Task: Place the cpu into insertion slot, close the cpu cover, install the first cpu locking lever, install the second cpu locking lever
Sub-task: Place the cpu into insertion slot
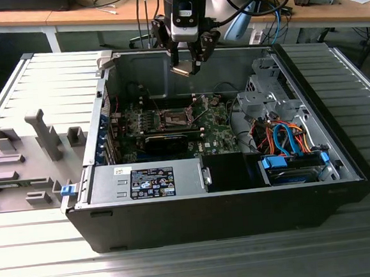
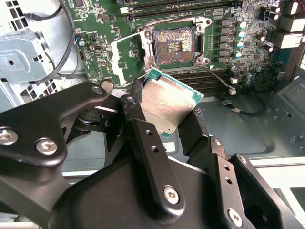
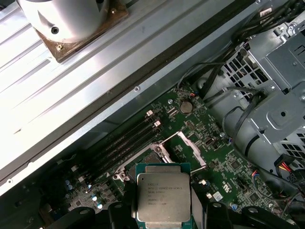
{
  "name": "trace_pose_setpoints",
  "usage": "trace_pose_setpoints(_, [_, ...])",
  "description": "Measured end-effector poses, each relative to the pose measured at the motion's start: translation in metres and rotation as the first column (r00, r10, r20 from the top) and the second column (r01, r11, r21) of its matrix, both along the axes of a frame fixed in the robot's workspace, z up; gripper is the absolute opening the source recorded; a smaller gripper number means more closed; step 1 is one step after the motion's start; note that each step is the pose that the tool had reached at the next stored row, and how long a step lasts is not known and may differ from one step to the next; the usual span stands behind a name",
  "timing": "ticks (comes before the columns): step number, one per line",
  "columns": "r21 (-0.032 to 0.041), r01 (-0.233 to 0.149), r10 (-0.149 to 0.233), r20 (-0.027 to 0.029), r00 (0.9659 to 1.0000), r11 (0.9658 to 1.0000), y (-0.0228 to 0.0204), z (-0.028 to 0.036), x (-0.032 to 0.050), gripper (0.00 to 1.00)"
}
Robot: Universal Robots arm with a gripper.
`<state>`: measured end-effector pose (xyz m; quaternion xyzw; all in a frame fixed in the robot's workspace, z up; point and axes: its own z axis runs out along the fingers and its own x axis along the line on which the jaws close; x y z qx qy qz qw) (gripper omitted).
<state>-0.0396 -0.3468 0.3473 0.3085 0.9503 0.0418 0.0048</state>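
My gripper (image 1: pixel 188 66) hangs above the open computer case, shut on the cpu (image 1: pixel 183 69), a flat square chip with a silvery top. In both wrist views the chip (image 2: pixel 167 102) (image 3: pixel 163 198) sits between the black fingers (image 2: pixel 138 102), held by two opposite edges. The insertion slot (image 2: pixel 174 45) lies uncovered on the green board below, its brownish contact field showing; in the exterior view the slot (image 1: pixel 176 118) is well below the gripper. The cpu cover (image 2: pixel 125 55) (image 3: pixel 189 148) is swung open beside the socket.
A black card (image 1: pixel 166 140) lies just in front of the socket, and memory slots (image 3: pixel 126 143) run beside it. A metal drive cage (image 1: pixel 265 94) with orange and blue cables (image 1: pixel 287 137) fills the exterior view's right. A grey fixture tray (image 1: pixel 26 157) sits left of the case.
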Motion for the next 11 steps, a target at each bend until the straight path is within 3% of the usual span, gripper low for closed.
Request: trace_pose_setpoints(11, [0.0000, 0.013, -0.013, 0.0000, 0.9999, 0.9999, 0.0000, 0.0000, 0.0000, 0.55])
